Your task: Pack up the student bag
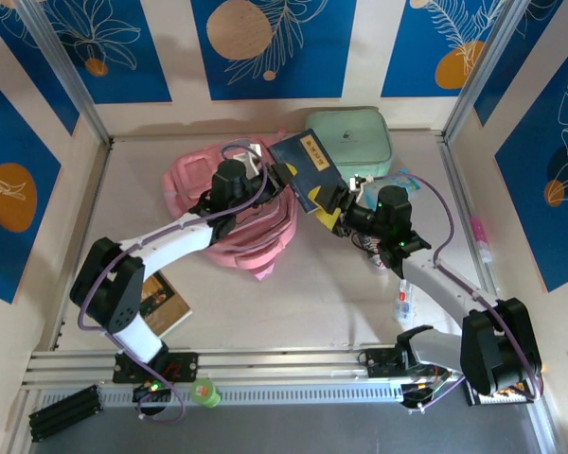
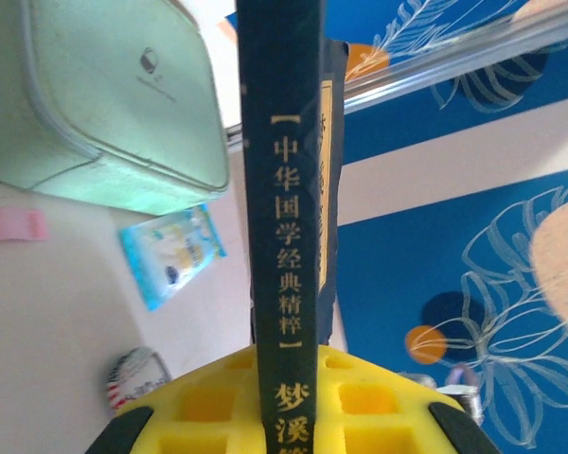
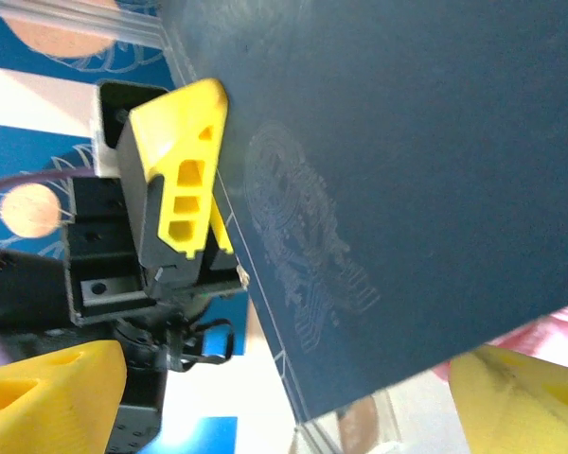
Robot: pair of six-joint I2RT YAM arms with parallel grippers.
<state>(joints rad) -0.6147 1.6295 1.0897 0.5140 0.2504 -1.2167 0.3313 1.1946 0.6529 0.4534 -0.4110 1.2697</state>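
Packing incomplete: left gripper [image 1: 284,179] clamps the dark book [image 1: 305,168] aloft at the edge of the student bag [image 1: 185,182], mid-table; right gripper [image 1: 336,210] stands open; mint case [image 1: 350,142] still unpacked

Dark blue book [image 3: 407,142], embossed emblem, fills 12 to 4 o'clock. Left gripper [image 3: 204,189] pinches its edge at 9 o'clock. Right gripper [image 3: 284,402] spread wide at 6 o'clock. Pink bag [image 3: 560,329] at 4 o'clock.
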